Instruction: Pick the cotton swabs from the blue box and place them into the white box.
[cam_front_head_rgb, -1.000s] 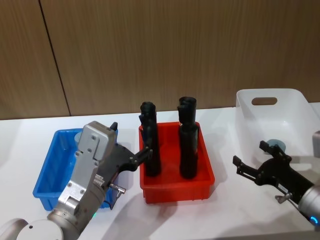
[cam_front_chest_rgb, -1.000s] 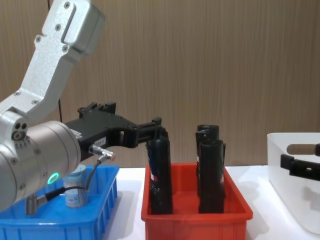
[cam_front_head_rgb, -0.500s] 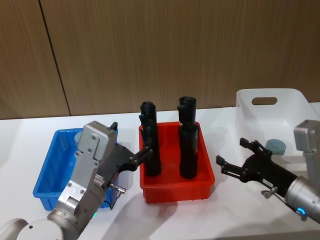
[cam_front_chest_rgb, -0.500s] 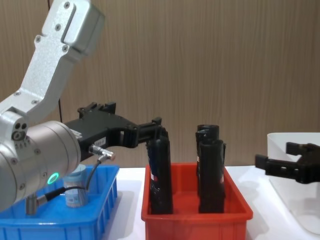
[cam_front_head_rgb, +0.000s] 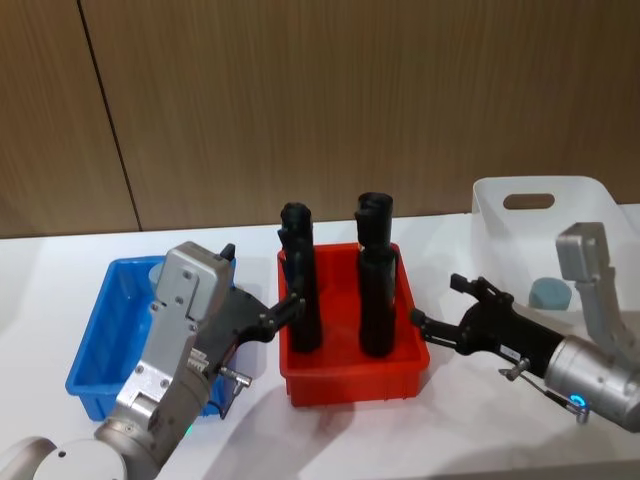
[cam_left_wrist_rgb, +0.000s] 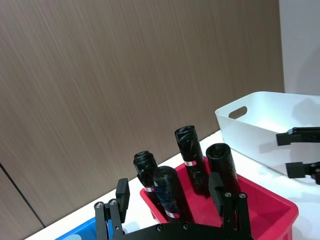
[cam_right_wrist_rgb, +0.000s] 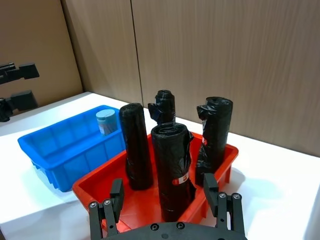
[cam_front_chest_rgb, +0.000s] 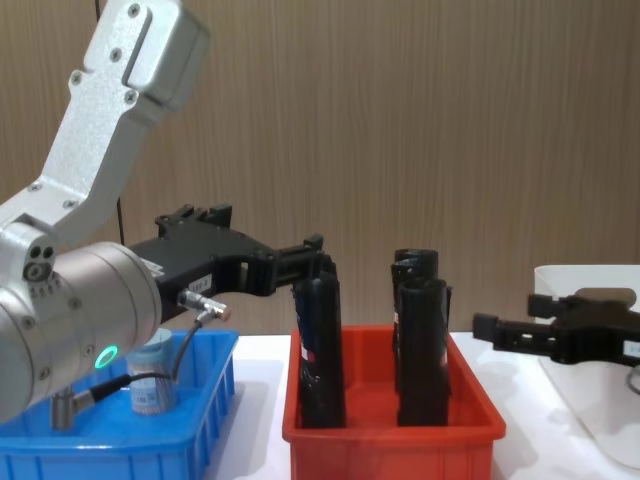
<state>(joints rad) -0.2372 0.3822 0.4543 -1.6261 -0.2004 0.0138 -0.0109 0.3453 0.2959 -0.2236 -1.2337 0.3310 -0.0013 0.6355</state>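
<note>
Since the earlier frames, the right gripper has travelled leftward, away from the white box, to the right wall of the red bin. The left arm has not changed position.

1. Left gripper: positioned nearest the robot, raised above the gap between the blue box and the red bin. Jaws are spread and hold nothing. In the chest view, one fingertip sits close to the top of the front-left black roll; contact cannot be determined.
2. Blue box: rests on the white table, left of the red bin. One jar of cotton swabs stands upright at its far end, against the back wall.
3. Red bin: centred on the table, between the two boxes. It contains four black rolls, all upright.
4. Right gripper: hovers just beside the red bin's right wall, above the table, pointing toward the rolls. Jaws are spread and empty; the right wrist view shows both fingers wide apart, with the rolls ahead of them.
5. White box: stands at the right rear of the table. A second jar of cotton swabs lies inside it.
6. A wood-panel wall closes the scene behind the table.
</note>
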